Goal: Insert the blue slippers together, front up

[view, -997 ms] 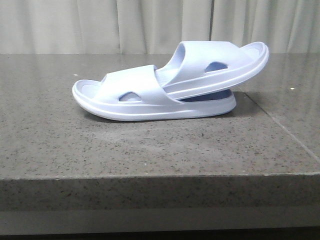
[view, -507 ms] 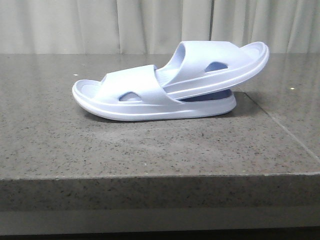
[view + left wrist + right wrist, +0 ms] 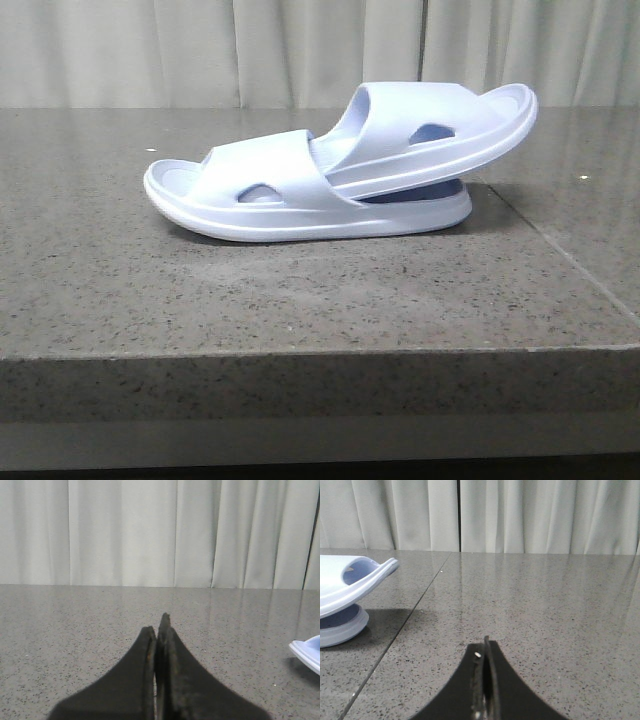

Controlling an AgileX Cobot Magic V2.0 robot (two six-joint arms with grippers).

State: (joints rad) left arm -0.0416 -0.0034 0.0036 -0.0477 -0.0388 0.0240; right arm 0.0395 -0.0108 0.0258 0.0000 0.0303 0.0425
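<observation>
Blue slippers (image 3: 340, 170): pair lay nested on the grey stone table (image 3: 300, 290), the upper slipper's heel tucked under the lower slipper's strap, its toe tilted up. Left gripper (image 3: 157, 630) and right gripper (image 3: 485, 650): jaws pressed together, empty, apart from the pair.

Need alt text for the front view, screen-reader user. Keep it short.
Two pale blue slippers sit nested on a grey speckled stone table: the lower slipper lies flat with its toe to the left, and the upper slipper has its heel pushed in under the lower one's strap, its toe tilted up to the right. Pale curtains hang behind; no robot arm is in view.
</observation>
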